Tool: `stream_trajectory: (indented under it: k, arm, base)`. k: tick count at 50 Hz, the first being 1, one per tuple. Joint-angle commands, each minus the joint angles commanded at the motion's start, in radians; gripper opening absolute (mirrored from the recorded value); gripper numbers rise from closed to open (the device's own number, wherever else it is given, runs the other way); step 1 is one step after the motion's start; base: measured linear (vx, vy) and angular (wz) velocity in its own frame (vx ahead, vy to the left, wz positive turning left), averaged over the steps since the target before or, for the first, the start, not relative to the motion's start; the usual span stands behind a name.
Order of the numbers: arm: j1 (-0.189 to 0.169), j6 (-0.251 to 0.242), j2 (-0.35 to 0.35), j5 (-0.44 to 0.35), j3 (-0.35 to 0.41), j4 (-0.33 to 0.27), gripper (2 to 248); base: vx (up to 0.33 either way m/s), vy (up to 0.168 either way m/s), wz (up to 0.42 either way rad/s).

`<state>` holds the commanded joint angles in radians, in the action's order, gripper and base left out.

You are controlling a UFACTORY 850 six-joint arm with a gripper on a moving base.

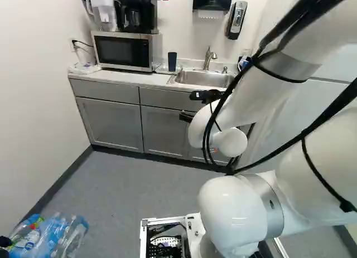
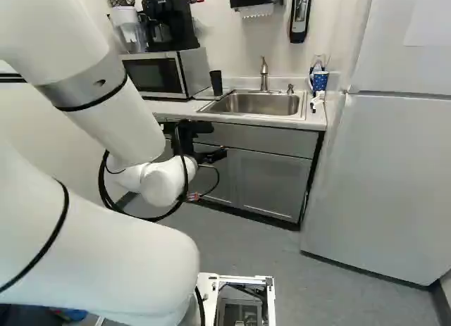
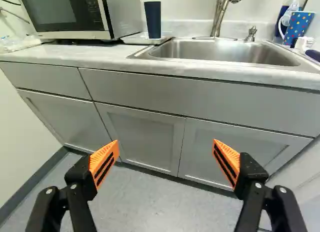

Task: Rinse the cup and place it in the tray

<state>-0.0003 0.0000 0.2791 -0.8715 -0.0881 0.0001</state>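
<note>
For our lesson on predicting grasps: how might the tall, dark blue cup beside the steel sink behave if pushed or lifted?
The cup, tall and slightly narrower at its base, would probably tip if pushed high. Its even wall suggests stiffness. Standing upright on a flat, pale tray, it may slide if nudged low.

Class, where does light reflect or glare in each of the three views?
Left base view: small bright highlights on the glossy white arm; right base view: a soft metallic sheen in the sink; wrist view: bright streaks along the faucet.
</note>
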Motion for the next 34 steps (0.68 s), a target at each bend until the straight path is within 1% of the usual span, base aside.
stream_trajectory:
  k: [34]
  arm:
    - [0.0, 0.0, 0.0, -0.001, 0.001, 0.0, 247]
  base:
    - [0.0, 0.0, 0.0]
